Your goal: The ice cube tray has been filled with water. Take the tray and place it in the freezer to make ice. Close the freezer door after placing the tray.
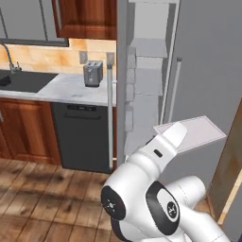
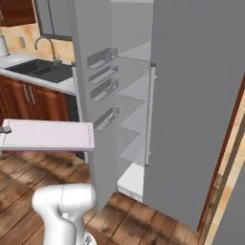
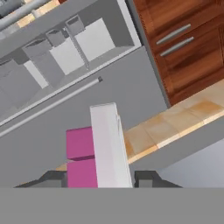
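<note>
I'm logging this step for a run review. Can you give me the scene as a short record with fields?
tray: ice cube tray held level in the air, outside the freezer
gripper: gripper shut on the tray's edge
freezer: freezer open, pale shelves visible
door: freezer door swung open, bins on its inner side
counter: toaster by the sink

A home kitchen. A grey toaster [image 1: 93, 73] stands on the marble counter [image 1: 66, 89] beside a dark sink [image 1: 23, 80], above a black dishwasher [image 1: 82, 137]. Wooden cabinets [image 1: 23, 130] and a tall grey refrigerator [image 1: 208, 71] flank them.
</note>
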